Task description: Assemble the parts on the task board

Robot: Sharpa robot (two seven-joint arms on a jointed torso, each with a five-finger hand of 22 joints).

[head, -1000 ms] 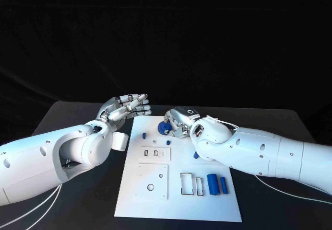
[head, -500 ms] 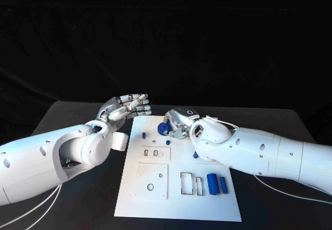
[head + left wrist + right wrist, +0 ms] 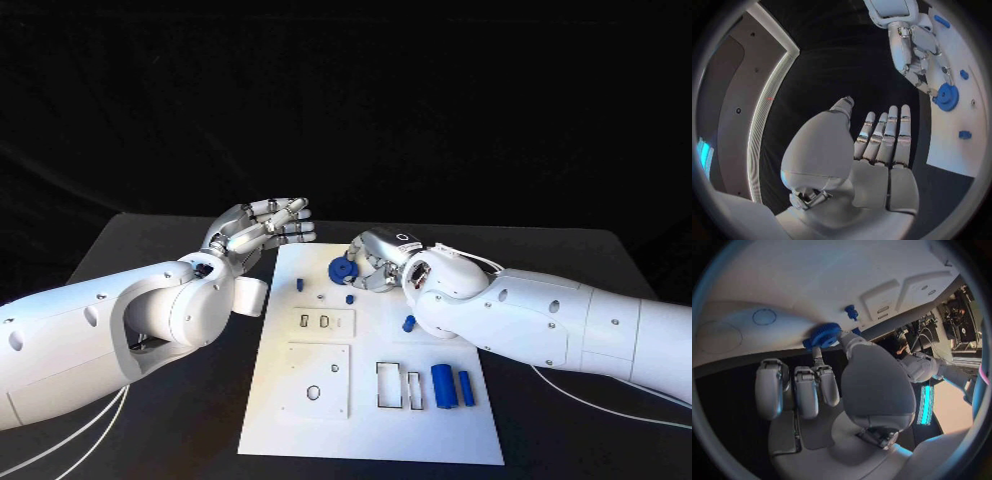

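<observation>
Looks like a robotics lab or test cell. Black counter (image 3: 159, 235) backed by black drape all round, set up for recording. White task board (image 3: 378, 420) with cut-out slots laid square in the middle as a bench fixture. Bare cables (image 3: 58, 432) trailing off the arms. Beyond the drape, a lit ceiling strip (image 3: 766, 107) and racked equipment (image 3: 961, 315) with wiring.
</observation>
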